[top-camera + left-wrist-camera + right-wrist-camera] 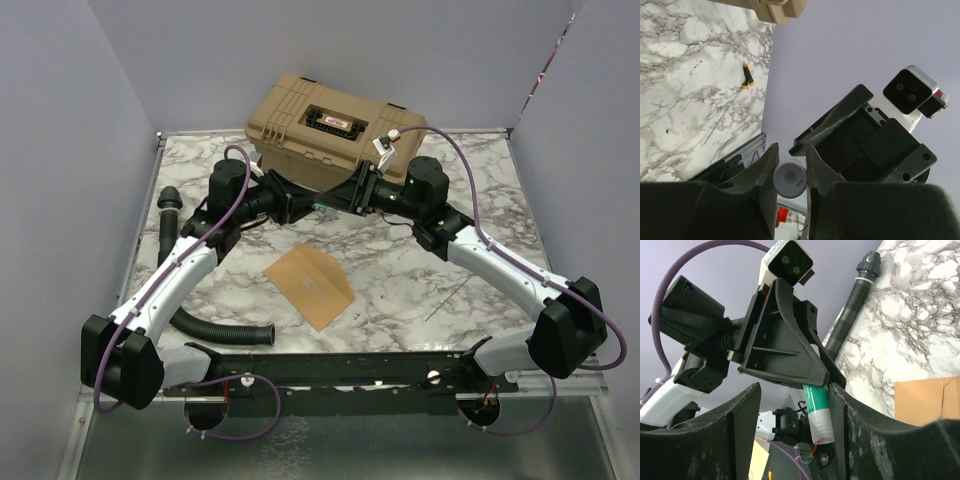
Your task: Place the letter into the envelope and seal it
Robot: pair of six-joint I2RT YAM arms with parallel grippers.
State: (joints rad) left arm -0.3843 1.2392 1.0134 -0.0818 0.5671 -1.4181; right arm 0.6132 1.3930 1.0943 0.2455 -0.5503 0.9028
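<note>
- Up above the surface (400, 290), the left pincer (791, 159) pinches a glue stick (790, 180); the right pincer (795, 390) is spread wide around its other end.
- The envelope (310, 285) lies flat below; I cannot see the letter.
- I think the right pincer should close softly and straight, so the stick does not slip.

Top view looks down; wrist views face each other (closely)
</note>
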